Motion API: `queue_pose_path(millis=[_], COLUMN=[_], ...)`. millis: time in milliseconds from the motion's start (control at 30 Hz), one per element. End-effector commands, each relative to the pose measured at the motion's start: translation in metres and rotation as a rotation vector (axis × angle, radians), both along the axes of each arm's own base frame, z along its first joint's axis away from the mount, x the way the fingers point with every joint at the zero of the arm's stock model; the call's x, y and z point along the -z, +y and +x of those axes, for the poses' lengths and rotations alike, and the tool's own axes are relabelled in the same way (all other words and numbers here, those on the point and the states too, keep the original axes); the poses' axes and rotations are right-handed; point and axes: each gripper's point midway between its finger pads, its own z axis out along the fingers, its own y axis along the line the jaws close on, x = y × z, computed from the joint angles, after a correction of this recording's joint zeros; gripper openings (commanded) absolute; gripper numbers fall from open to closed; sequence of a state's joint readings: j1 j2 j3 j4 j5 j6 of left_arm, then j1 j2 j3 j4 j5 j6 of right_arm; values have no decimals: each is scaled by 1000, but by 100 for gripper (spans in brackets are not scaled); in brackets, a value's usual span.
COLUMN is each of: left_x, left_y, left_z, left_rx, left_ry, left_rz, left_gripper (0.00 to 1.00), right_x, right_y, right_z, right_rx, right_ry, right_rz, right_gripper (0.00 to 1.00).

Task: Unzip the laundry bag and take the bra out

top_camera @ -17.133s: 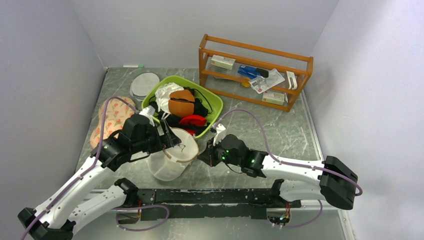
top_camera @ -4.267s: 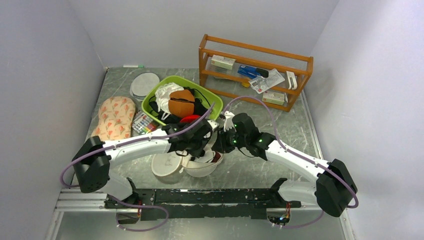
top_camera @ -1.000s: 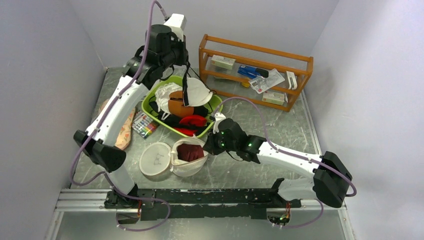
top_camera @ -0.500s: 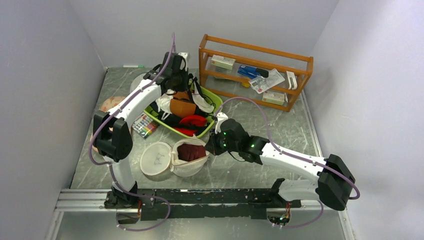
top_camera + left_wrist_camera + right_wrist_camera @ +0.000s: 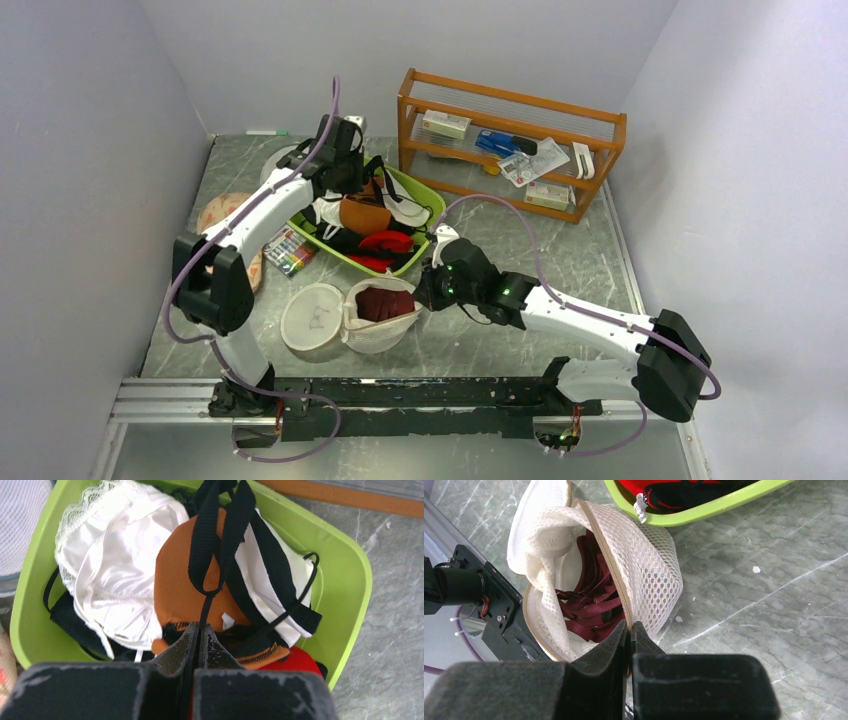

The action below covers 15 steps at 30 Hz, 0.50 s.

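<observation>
Room-wise, the only real open patch of table point(image 5: 575, 270) is on the right, between the green basket point(image 5: 350, 580) and the wall, running from the wooden rack point(image 5: 470, 86) to the near rail. The left half is crowded.

The laundry bag point(image 5: 382, 338) sits close to the near edge, unzipped. Its lid point(image 5: 312, 318) is flopped open flat on its left, touching it. The basket's near rim is just beside the bag's far side, so it's tight in there.

The bra point(image 5: 589, 610) is out of the bag, over the basket, and the left gripper has hold of its strap; a maroon garment is still inside the bag.

The right gripper point(image 5: 630, 630) is pinched closed on the bag's rim at the zipper edge, on the side facing the open table. The left gripper point(image 5: 199, 630) is up over the basket's far side, closed tight on a thin black strap point(image 5: 206, 600) that runs up out of the pile.

Counts:
- 2 arms
- 1 bag
- 1 maroon garment
- 1 basket
- 1 rack
- In the basket: 1 white lacy piece point(image 5: 120, 575), 1 orange-brown cup point(image 5: 175, 590), 1 red garment point(image 5: 295, 661) and the white-and-black bra point(image 5: 285, 580) under the straps. I can't tell how many garments the dark stuff underneath makes.
</observation>
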State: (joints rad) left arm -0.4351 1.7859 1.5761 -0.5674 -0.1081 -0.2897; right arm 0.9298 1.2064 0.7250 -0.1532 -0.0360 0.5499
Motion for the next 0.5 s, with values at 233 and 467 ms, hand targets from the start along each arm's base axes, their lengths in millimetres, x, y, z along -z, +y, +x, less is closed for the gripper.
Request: queue_pose_path(millis=[233, 467], left_x=[27, 19], left_y=[50, 51], left_z=[-30, -44], left_rx=[-108, -93], left_ry=[65, 51], left_rz=[71, 34], left_gripper=[7, 25], right_x=[-8, -16], right_y=[-5, -8], right_z=[5, 7], right_rx=[24, 30], right_ry=[-36, -53], right_rz=[-10, -20], right_gripper=[2, 2])
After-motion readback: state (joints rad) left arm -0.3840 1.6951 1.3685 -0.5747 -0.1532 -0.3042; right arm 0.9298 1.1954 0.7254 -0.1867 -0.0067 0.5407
